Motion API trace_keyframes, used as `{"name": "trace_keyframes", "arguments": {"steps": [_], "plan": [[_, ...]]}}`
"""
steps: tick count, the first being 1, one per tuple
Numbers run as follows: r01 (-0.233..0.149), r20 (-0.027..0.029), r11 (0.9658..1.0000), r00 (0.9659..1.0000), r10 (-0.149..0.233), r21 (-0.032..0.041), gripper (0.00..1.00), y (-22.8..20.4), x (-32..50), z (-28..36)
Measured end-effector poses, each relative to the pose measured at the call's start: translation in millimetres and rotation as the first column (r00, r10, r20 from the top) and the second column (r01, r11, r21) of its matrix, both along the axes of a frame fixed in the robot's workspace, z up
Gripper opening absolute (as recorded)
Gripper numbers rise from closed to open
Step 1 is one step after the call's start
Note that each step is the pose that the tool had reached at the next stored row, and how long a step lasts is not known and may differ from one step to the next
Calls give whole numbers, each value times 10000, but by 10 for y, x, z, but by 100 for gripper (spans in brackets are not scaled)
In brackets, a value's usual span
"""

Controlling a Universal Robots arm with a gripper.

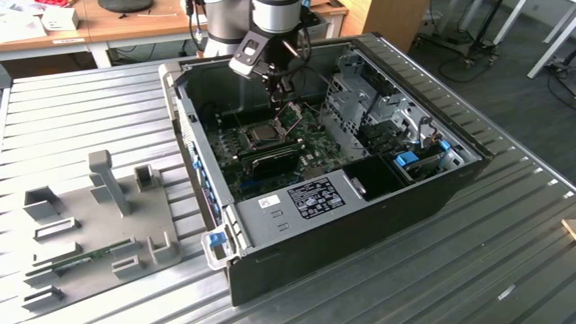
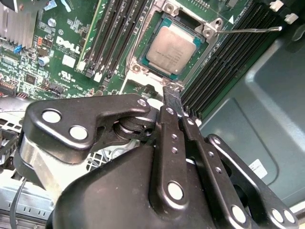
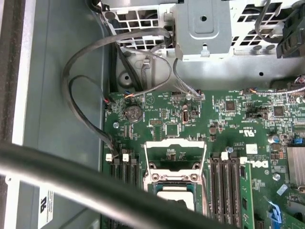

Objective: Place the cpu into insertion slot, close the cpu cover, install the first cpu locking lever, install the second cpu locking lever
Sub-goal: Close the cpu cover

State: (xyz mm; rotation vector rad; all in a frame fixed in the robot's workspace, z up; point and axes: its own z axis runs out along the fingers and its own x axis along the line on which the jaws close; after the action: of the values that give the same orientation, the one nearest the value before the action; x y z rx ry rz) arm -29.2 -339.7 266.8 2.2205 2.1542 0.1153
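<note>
The cpu (image 2: 172,49), a flat square chip with a dull brushed-silver top on a teal base, lies seated in the insertion slot (image 2: 143,59) on the green circuit board (image 3: 228,119). In the first wrist view the cpu cover (image 3: 174,144), a thin silvery metal frame with a large square window, stands raised on its hinge beside the chip. A slim steel wire lever (image 2: 252,30) juts out past the socket's corner, and long black memory slots (image 2: 112,28) run alongside.

In the exterior view the arm reaches steeply down into the open black computer case (image 1: 450,175). The gripper (image 2: 172,98), matte black linkages with bright rivets, has its fingers pressed together at the cover's upper edge; I cannot tell whether they pinch it.
</note>
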Motion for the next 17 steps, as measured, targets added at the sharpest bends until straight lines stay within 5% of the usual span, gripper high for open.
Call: {"name": "trace_keyframes", "arguments": {"steps": [17], "plan": [[2,0,10000,10000,-2,1,10,0,112,0]]}}
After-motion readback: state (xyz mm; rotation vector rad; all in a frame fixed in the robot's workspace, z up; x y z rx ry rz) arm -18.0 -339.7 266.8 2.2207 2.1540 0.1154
